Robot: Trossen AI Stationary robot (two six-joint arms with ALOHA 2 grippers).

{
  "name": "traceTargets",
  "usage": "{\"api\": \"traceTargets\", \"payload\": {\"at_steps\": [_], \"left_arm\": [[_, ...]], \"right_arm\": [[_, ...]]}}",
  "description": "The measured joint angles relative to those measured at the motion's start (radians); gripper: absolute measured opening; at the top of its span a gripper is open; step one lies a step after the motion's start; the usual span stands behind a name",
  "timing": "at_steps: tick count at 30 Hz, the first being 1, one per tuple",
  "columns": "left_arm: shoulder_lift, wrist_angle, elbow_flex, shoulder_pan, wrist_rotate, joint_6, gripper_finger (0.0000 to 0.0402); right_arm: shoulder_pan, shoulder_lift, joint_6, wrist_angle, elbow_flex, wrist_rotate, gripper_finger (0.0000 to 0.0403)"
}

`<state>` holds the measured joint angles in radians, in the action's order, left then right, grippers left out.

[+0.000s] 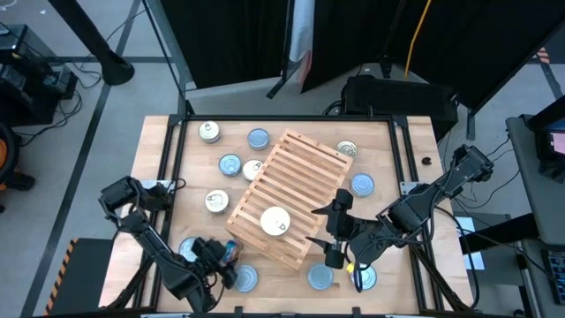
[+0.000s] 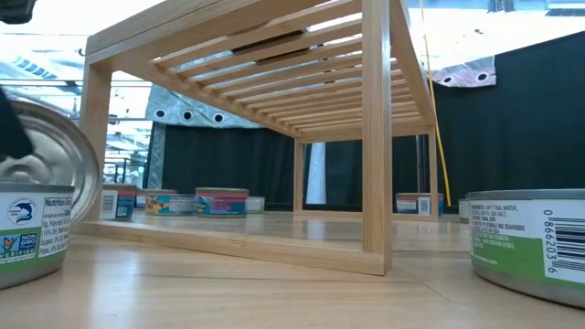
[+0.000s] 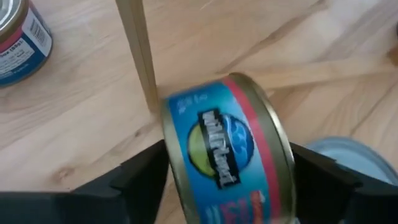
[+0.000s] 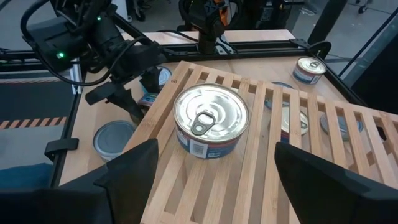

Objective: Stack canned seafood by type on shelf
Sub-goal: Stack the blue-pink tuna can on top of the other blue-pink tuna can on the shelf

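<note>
Readable print sat mainly on two tins flanking the shelf (image 2: 274, 119) in the low view. The tin (image 2: 41, 215) to the shelf's left carried "Nutrition Facts" and a "NON GMO" badge. The tin (image 2: 530, 242) to the shelf's right bore a sideways barcode number, "0 86620376", beside small white lines reading about "LIGHT TUNA, WATER". Most other labels were illegible.

Light-wood slatted shelf (image 1: 287, 199), silver-topped tin (image 4: 210, 120), blue-and-red labelled tin (image 3: 227, 152)
</note>
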<state>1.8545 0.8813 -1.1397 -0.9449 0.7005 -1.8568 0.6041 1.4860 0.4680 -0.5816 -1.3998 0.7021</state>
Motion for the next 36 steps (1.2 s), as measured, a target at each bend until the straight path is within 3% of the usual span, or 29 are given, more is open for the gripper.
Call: {"api": "traceTargets", "payload": {"at_steps": [5, 9, 12, 16, 22, 28, 31, 36], "left_arm": [[-0.005, 0.021, 0.000, -0.001, -0.055, 0.041, 0.0194], [-0.055, 0.029, 0.000, -0.016, -0.139, 0.113, 0.0189], [-0.129, 0.031, -0.001, -0.039, -0.136, 0.152, 0.0189], [-0.233, 0.064, -0.042, -0.069, -0.032, 0.234, 0.0189], [-0.409, 0.072, -0.104, -0.044, 0.219, 0.531, 0.0189], [-0.553, 0.004, -0.148, 0.106, 0.248, 0.876, 0.0193], [-0.608, -0.179, -0.148, 0.201, 0.129, 1.097, 0.0194], [-0.655, -0.469, -0.149, 0.383, -0.304, 1.383, 0.0196]], "right_arm": [[0.000, 0.000, -0.001, 0.000, 0.000, 0.000, 0.0313], [0.000, 0.000, -0.009, 0.001, 0.000, 0.001, 0.0313], [0.000, 0.000, -0.024, 0.000, 0.000, 0.001, 0.0313], [0.000, 0.000, -0.042, 0.000, 0.000, 0.001, 0.0313], [0.000, 0.000, -0.083, 0.001, 0.000, 0.002, 0.0313], [-0.003, 0.000, -0.114, 0.002, 0.000, 0.006, 0.0313], [-0.003, 0.000, -0.148, 0.002, 0.000, 0.006, 0.0313], [-0.003, -0.009, -0.217, -0.001, 0.000, 0.006, 0.0313]]}}
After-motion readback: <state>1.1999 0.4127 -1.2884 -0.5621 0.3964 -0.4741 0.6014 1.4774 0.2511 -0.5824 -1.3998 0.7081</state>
